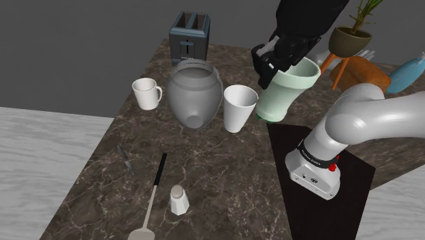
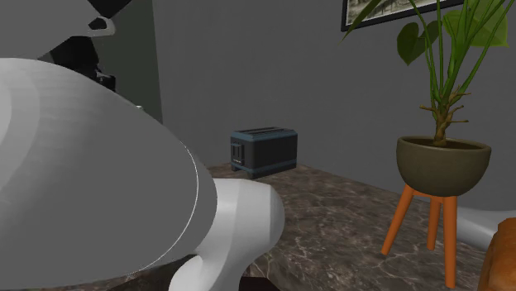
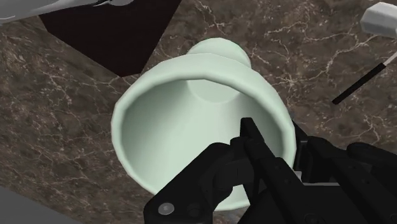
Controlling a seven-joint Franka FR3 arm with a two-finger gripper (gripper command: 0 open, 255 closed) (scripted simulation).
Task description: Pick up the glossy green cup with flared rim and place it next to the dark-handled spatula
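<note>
While in the gripper [image 1: 274,67], one green cup [image 1: 287,94]; one spatula [image 1: 159,172].

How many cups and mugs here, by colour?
White: 2 (white handled mug, white tapered cup)
Green: 1 (pale green glossy flared-rim cup)
Total: 3

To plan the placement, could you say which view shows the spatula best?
The shoulder view: the spatula lies on the counter, dark handle and pale blade visible. The wrist view catches just part of its handle; the second exterior view faces the toaster.
</note>
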